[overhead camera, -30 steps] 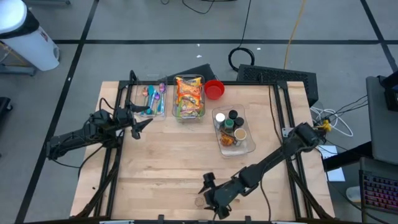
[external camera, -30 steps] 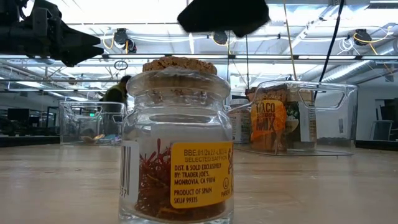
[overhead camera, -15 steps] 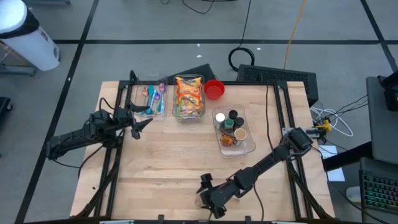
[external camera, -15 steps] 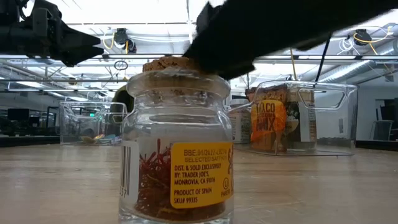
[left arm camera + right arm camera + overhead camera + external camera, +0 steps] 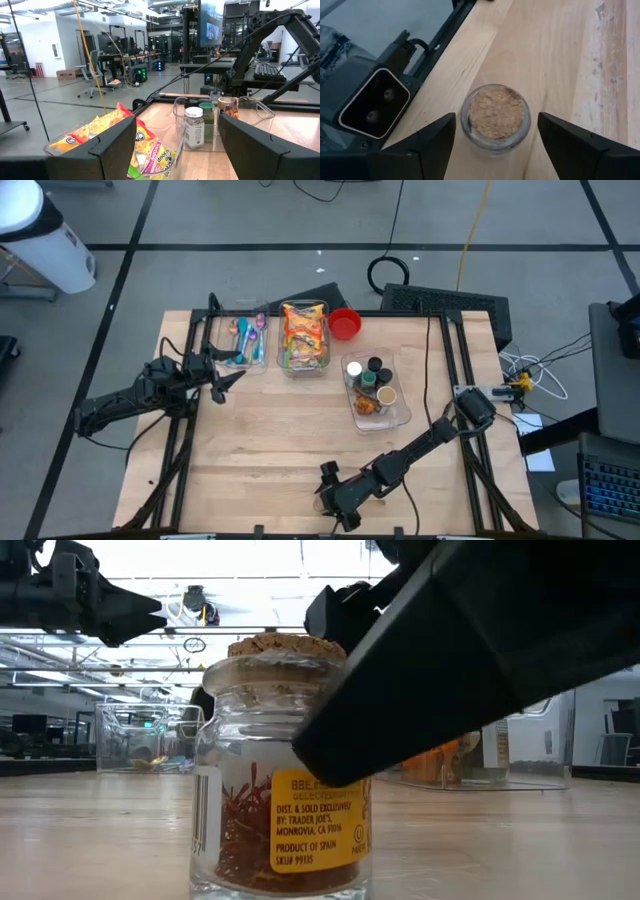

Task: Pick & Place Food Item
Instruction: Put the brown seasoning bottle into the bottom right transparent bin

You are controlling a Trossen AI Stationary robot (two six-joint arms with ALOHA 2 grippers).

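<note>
The right gripper (image 5: 492,137) is down at the near edge of the wooden surface (image 5: 270,440), poised over a small cork-topped glass jar of saffron (image 5: 285,765), and this looks to me like the closing stage of the approach, just before the grasp. From the right wrist view the jar's cork (image 5: 495,112) sits squarely between the two dark fingers (image 5: 427,140), which are spread apart with a clear gap on either side; nothing is gripped yet. The low view shows one finger crossing in front of the jar at about shoulder height, and the jar stands upright on the wood, right beside the low camera's housing at the surface's edge. The left gripper (image 5: 172,150) waits well away at the far left, its fingers released and empty, looking toward the clear bin of snack packets (image 5: 304,335) and the clear tray of spice jars (image 5: 378,392) farther right. I'd guess the next move is to settle a little lower so the fingers bracket the glass below the cork, then squeeze evenly; the jar is smooth and round, so an off-centre pinch could tip it or nudge it off the near edge. The spice tray seems the likely home, though I can't be sure.
</note>
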